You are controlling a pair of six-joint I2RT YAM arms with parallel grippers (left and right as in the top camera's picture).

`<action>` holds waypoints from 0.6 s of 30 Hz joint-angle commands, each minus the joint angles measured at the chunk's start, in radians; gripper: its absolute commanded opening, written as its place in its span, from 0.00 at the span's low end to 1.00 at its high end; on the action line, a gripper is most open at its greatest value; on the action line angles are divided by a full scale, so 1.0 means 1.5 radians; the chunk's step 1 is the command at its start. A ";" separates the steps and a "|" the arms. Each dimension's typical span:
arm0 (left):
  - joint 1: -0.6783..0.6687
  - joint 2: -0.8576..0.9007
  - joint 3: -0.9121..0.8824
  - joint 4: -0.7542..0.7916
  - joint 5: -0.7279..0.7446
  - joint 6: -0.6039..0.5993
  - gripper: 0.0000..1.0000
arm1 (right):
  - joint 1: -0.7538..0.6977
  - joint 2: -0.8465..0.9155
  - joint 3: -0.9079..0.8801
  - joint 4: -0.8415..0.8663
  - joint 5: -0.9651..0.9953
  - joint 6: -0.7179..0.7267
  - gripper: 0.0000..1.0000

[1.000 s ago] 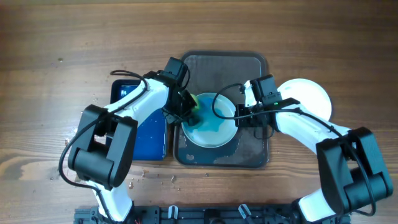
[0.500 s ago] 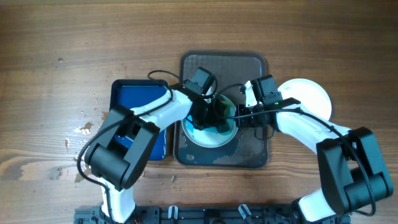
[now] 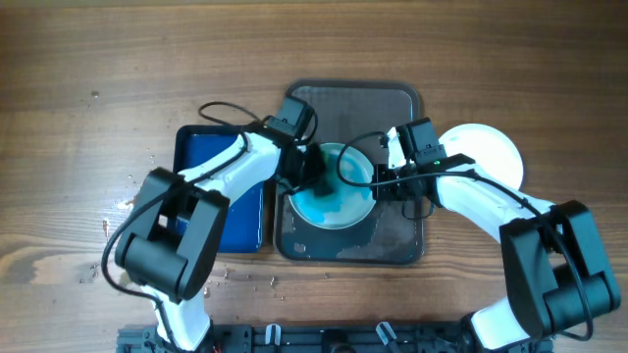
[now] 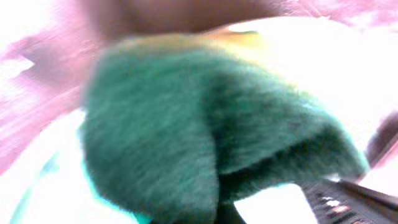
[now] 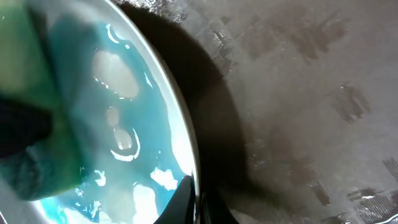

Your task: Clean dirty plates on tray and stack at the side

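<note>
Blue-smeared round white plate (image 3: 345, 201) on the dark grey mottled tray (image 3: 397, 240), its rim pinched by the right pincer (image 3: 380, 182) while the left pincer (image 3: 316, 178) clamps a green sponge (image 4: 205, 124); hard scrubbing may slip the rim free.

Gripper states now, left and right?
Left gripper: shut on the green sponge.
Right gripper: shut on the dirty plate, at its rim.

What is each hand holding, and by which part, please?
Left hand: soft green sponge, grip spot hidden. Right hand: blue-smeared round white plate, by its rim.
</note>
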 commanded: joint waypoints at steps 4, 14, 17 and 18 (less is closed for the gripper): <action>-0.036 0.039 -0.005 0.075 0.134 0.010 0.04 | 0.001 0.031 -0.020 -0.018 0.039 -0.003 0.05; 0.015 0.036 0.066 -0.308 -0.193 -0.042 0.04 | 0.001 0.031 -0.020 -0.020 0.039 0.008 0.05; 0.013 -0.013 0.121 -0.370 -0.163 -0.004 0.04 | 0.001 0.031 -0.020 -0.021 0.039 0.008 0.05; 0.015 -0.047 0.122 -0.370 -0.139 -0.002 0.04 | 0.001 0.031 -0.020 -0.021 0.039 0.008 0.05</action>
